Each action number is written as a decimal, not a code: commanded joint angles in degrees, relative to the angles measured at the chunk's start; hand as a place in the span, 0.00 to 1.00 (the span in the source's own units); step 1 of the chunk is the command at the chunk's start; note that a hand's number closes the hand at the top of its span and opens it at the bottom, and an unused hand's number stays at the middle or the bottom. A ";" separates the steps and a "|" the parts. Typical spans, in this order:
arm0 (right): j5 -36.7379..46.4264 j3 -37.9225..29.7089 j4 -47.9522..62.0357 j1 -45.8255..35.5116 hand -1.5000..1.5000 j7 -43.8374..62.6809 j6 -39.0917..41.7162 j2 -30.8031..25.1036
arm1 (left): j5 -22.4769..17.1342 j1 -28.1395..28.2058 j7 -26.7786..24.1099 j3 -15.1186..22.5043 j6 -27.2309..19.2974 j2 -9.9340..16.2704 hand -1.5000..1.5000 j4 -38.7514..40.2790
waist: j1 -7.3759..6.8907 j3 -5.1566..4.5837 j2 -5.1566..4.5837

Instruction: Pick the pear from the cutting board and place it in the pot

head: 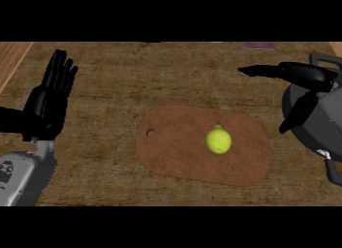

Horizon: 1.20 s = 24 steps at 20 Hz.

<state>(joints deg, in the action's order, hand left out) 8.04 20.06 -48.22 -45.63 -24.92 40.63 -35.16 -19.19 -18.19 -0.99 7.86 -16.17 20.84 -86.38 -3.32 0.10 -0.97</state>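
A yellow-green pear [218,139] lies on the brown cutting board [175,150], a little right of the board's middle. A dark grey pot [338,121] with side handles stands at the right edge of the view. My right hand [307,77] hovers over the pot's left rim, open, its fingers spread toward the left and downward, well above and right of the pear. At the left my left hand [48,99] stays open with its fingers pointing up, far from the board.
The counter top [116,77] is brown and mottled, with a lighter wooden strip [2,63] along its left edge. A small purplish thing [259,45] shows at the far edge.
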 commanded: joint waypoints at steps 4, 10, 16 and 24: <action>6.40 6.01 7.75 -7.50 0.00 -3.75 6.52 4.52 | -0.96 1.56 2.54 -2.24 1.87 2.12 0.50 -2.64 | 0.84 -0.05 0.48; 10.17 8.72 12.80 -7.36 0.00 -2.47 4.07 10.13 | 0.28 2.26 1.81 -2.92 2.23 0.92 0.50 -1.85 | 1.85 -0.08 0.61; 11.90 9.73 12.03 -5.11 0.00 -3.76 2.43 12.89 | 0.19 2.75 2.43 -5.39 3.68 1.71 0.50 -2.07 | 2.46 -0.09 0.85; 14.45 9.94 10.60 -0.66 0.00 -9.88 -2.57 13.03 | 1.77 5.99 1.92 -4.68 3.44 -1.20 0.50 -5.63 | 2.58 -0.07 0.97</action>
<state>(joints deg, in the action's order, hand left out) 21.25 30.28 -37.11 -48.44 -28.40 36.12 -21.59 -17.51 -15.17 -0.34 2.98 -12.71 20.22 -87.45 -0.69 0.02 -0.16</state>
